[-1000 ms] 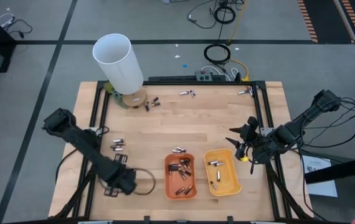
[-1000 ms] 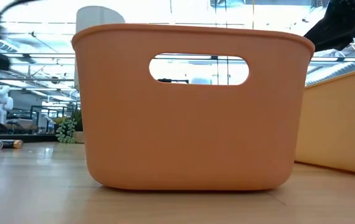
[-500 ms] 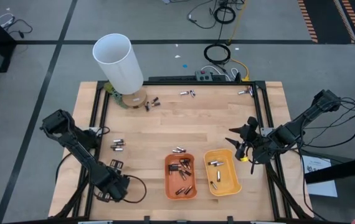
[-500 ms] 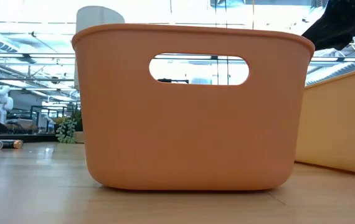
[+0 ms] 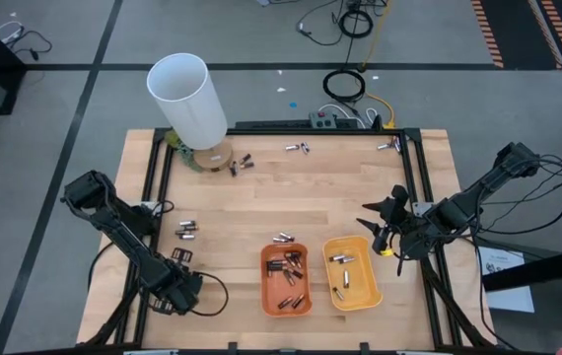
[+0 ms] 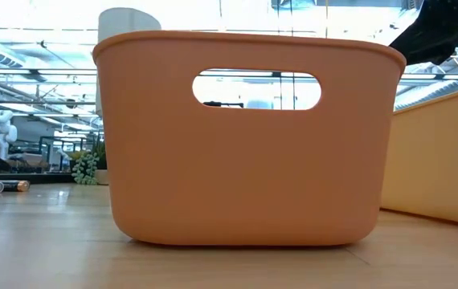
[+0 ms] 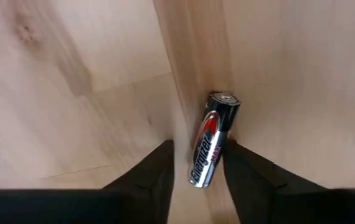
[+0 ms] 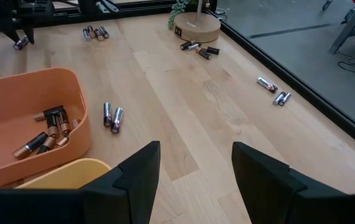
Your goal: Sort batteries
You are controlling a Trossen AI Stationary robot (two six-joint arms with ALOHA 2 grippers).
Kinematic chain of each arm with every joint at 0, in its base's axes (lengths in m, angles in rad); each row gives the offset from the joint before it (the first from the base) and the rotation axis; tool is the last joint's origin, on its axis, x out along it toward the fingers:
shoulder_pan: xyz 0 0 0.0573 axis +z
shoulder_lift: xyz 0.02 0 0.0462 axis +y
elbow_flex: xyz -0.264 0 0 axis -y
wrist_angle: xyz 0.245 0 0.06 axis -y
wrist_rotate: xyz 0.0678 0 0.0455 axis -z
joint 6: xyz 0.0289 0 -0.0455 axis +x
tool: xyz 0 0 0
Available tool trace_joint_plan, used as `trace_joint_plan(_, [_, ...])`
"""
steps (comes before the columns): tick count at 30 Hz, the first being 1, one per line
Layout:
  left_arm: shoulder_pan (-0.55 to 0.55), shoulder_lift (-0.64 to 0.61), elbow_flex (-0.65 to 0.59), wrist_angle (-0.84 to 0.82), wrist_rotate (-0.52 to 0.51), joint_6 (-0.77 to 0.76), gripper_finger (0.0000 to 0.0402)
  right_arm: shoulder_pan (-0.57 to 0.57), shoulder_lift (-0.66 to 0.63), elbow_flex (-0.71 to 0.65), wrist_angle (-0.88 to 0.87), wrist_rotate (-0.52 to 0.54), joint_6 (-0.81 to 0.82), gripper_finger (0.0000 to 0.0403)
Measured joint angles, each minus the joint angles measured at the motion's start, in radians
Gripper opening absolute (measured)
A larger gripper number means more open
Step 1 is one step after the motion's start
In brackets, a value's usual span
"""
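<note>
the left hand (image 7: 197, 180) is down at the near left corner of the table (image 5: 340, 187), its two fingers (image 7: 149, 177) set either side of a silver-and-black energizer cell (image 7: 212, 139) lying flat on the wood; the pads look close to its sides but i cannot tell whether they are pressing it yet, so it reads as the start of a pick. just beyond, the orange tray (image 5: 286, 279) holds mostly dark coppery cells and the yellow tray (image 5: 351, 271) beside it a few silvery ones, which is likely the sorting rule. the right hand (image 8: 196, 165) hangs by the yellow tray with its fingers apart and empty, probably waiting. loose batteries (image 5: 185, 230) lie farther back, more by the white tube (image 5: 188, 99) and the far edge.
</note>
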Motion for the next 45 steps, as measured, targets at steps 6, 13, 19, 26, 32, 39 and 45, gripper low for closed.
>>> trace_joint_plan(6, [0.005,0.001,-0.001,-0.004,-0.030,-0.015,0.0057,0.000,0.000,0.000,0.000,0.000,0.000,0.0192])
trace_joint_plan(13, [0.036,-0.010,0.053,-0.066,-0.080,-0.020,0.0048,0.000,0.000,0.000,0.019,-0.014,0.000,0.0192])
trace_joint_plan(19, [0.055,-0.101,0.108,-0.069,-0.256,-0.027,0.0048,0.000,0.000,0.000,0.034,-0.027,0.009,0.0192])
trace_joint_plan(26, [0.104,-0.180,0.129,0.126,-0.643,0.091,0.0048,-0.002,0.006,0.000,0.034,-0.017,-0.004,0.0192])
trace_joint_plan(32, [0.162,-0.180,0.090,0.427,-0.835,0.314,0.0048,-0.014,0.006,0.000,0.036,-0.018,0.035,0.0192])
trace_joint_plan(39, [0.297,-0.180,0.024,0.822,-0.842,0.612,0.0048,-0.015,0.006,0.000,0.036,-0.018,0.042,0.0192])
trace_joint_plan(45, [0.477,-0.105,-0.006,1.322,-0.543,0.790,0.0048,-0.015,0.005,0.000,0.032,0.023,0.021,0.0192])
